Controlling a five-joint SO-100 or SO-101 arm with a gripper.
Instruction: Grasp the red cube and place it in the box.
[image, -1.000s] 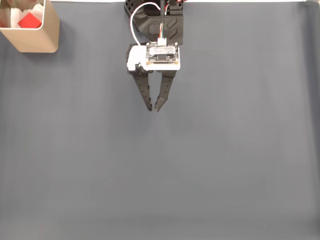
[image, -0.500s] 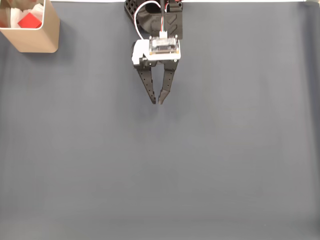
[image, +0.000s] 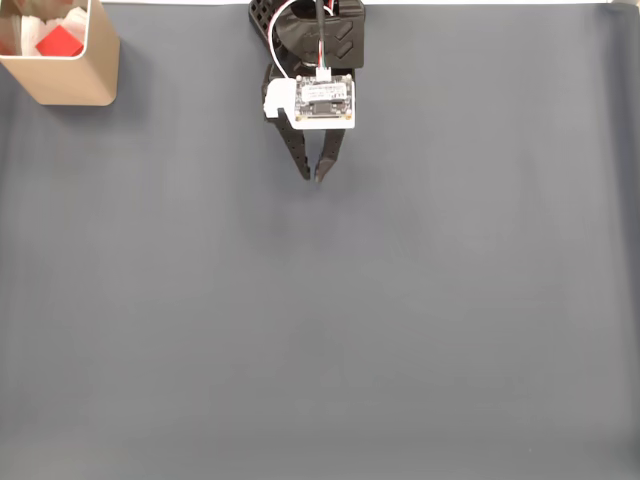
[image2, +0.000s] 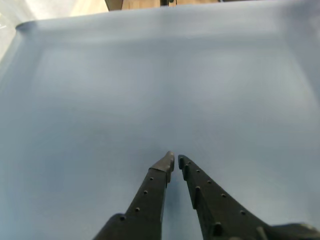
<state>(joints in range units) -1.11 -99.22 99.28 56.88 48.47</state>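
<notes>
The red cube (image: 60, 42) lies inside the tan box (image: 75, 80) at the top left corner of the fixed view, among white lining. My gripper (image: 312, 176) hangs near the top centre of that view, far to the right of the box, fingers pointing down the picture. In the wrist view the gripper (image2: 174, 161) has its tips almost touching over bare grey mat, and nothing sits between them.
A grey mat (image: 400, 320) covers the whole table. Its far edge (image2: 150, 17) meets a pale wooden floor in the wrist view. The arm's black base (image: 315, 35) stands at the top centre of the fixed view.
The gripper has drawn back toward the arm's base, up the fixed view, and its fingers are still a small gap apart. The red cube stays in the box.
</notes>
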